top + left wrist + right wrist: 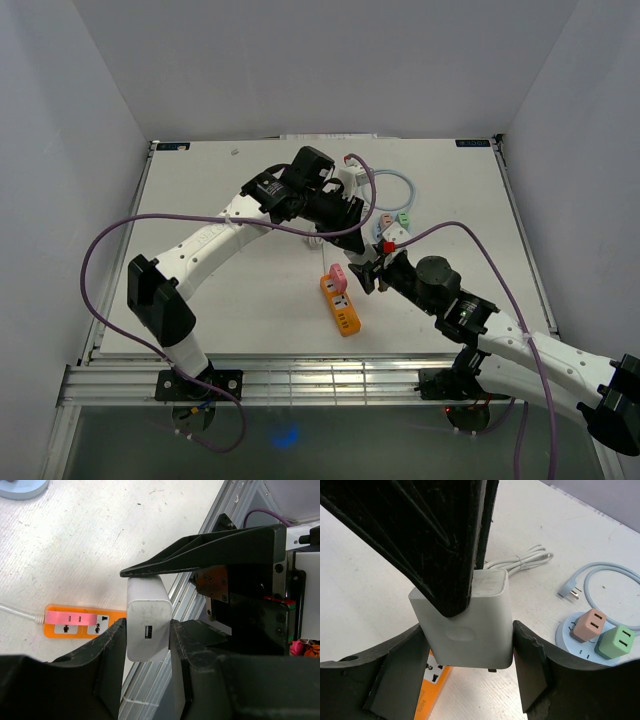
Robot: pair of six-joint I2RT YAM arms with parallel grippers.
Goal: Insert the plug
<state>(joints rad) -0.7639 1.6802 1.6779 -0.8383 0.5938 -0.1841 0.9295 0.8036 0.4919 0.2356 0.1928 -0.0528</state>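
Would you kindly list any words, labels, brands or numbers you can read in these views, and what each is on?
None can be read.
On the dark corner stickers: too small to read.
Marks on the orange power strip: blurred.
On the white charger: no print visible.

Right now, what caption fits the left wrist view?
Left claw gripping a white charger, orange power strip with a pink plug on the table behind.

One white charger (pixel 470 625), one orange power strip (pixel 342 305) and one round blue socket (pixel 561 632) are showing, carrying two small adapters (pixel 590 625).
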